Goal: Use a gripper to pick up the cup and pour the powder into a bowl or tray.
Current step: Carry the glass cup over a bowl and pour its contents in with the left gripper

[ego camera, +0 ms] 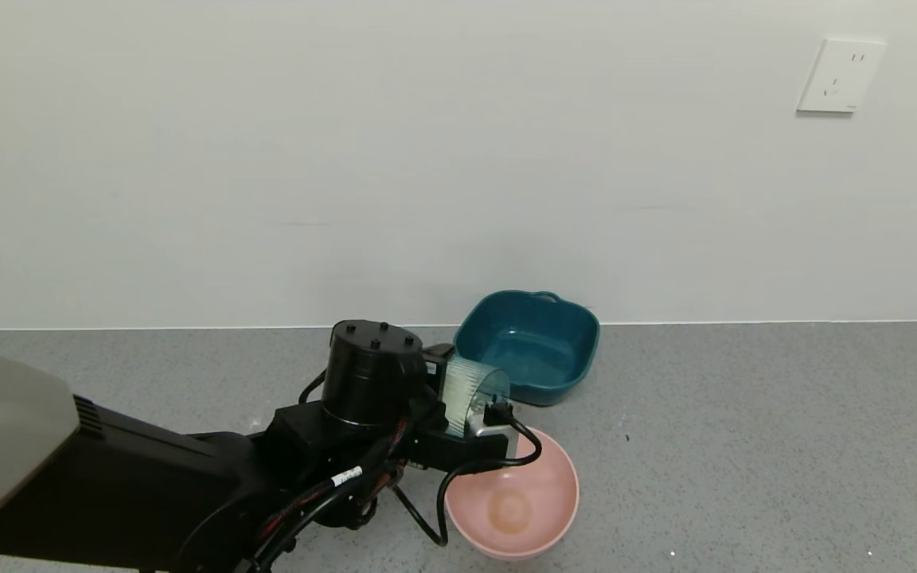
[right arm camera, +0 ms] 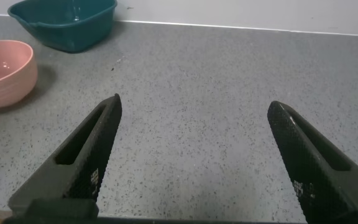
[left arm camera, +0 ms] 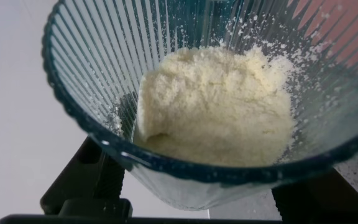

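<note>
My left gripper [ego camera: 474, 410] is shut on the ribbed pale blue-green cup [ego camera: 470, 391] and holds it tipped on its side above the far left rim of the pink bowl [ego camera: 542, 509]. In the left wrist view the cup [left arm camera: 98, 68] fills the frame, and a cream heap of powder [left arm camera: 216, 106] lies against its lower wall near the rim. The bowl holds only a faint stain at its bottom. My right gripper [right arm camera: 194, 134] is open and empty over bare counter, out of the head view; the pink bowl [right arm camera: 2, 71] shows far off in the right wrist view.
A dark teal squarish tub [ego camera: 530, 344] stands just behind the bowl against the white wall; it also shows in the right wrist view [right arm camera: 67, 22]. The grey speckled counter [ego camera: 745, 446] stretches to the right. A wall socket [ego camera: 840, 76] is at upper right.
</note>
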You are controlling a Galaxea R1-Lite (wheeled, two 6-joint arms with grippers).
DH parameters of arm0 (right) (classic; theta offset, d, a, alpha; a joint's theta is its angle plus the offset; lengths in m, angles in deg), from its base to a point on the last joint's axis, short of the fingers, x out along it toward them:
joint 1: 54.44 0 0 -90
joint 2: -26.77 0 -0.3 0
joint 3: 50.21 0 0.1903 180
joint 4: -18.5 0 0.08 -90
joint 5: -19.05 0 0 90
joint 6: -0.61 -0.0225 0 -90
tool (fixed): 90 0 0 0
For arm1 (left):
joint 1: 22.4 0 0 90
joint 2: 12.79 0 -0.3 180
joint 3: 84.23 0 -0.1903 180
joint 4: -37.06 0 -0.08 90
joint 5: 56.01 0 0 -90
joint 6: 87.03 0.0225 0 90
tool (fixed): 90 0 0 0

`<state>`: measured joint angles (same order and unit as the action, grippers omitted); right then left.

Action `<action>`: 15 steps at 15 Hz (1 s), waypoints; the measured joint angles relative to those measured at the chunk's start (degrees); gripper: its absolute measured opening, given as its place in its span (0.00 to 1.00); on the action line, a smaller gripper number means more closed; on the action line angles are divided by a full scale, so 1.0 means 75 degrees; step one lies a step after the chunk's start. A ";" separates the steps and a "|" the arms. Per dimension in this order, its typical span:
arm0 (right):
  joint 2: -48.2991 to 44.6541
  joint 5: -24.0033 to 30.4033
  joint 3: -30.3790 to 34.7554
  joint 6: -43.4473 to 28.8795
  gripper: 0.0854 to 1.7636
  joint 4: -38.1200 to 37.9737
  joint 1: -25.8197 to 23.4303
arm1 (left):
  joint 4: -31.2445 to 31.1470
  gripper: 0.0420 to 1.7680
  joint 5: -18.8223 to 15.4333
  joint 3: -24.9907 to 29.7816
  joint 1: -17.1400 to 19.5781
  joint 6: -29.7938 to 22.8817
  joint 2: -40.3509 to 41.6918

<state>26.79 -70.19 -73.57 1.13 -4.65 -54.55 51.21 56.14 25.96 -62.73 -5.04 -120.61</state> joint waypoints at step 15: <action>0.0000 -0.0003 0.0000 0.0003 0.97 0.0003 0.0000 | 0.0205 0.73 0.0548 0.0049 -0.0348 0.0623 -0.0073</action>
<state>26.79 -70.21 -73.57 1.16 -4.62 -54.55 52.74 60.25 26.32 -65.34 -0.37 -121.16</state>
